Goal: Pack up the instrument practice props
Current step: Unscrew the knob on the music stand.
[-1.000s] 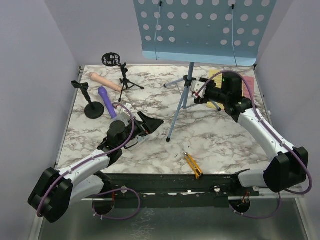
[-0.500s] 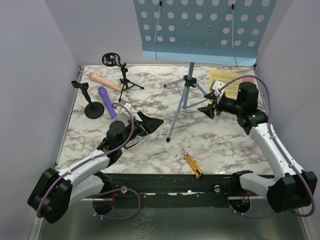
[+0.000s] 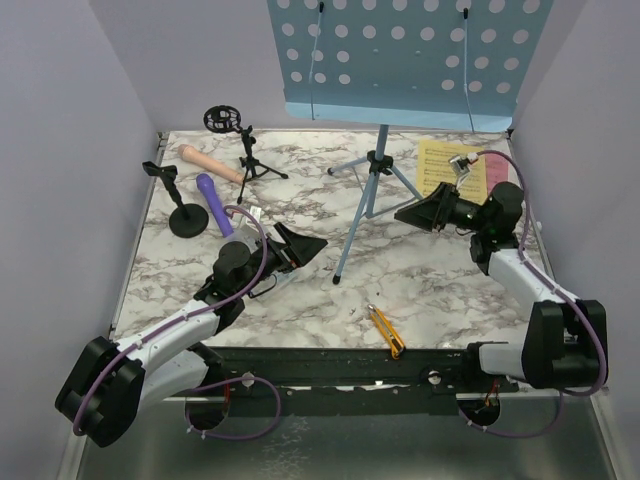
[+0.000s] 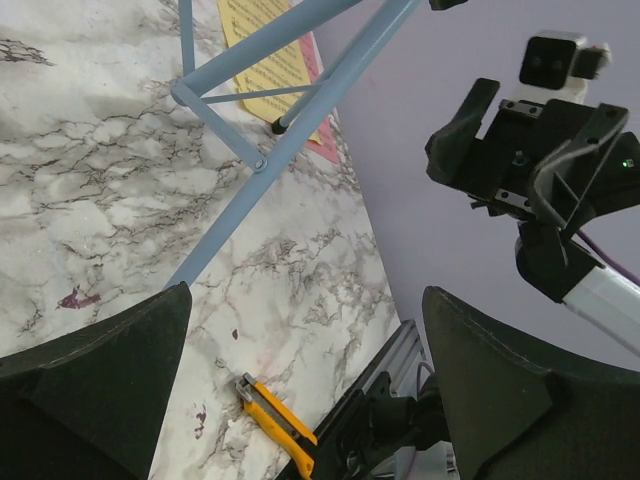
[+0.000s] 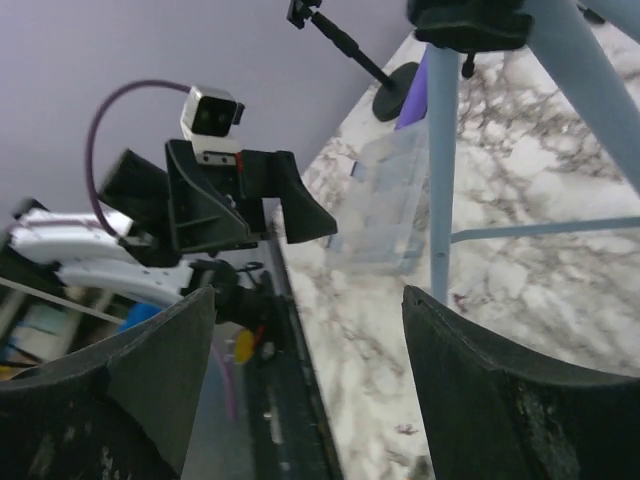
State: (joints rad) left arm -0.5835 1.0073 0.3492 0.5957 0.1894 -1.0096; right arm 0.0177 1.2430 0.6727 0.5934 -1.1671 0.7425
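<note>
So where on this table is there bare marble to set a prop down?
Bare marble lies right of the utility knife, toward the right arm, and at the back between the tripod mic mount and the music rack's legs. The back-left corner is crowded: beige microphone, purple microphone, round-base mount.

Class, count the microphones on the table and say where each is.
2. The beige microphone lies near the far left corner; the purple microphone lies just nearer, beside the round-based black mount. None appears hidden.
</note>
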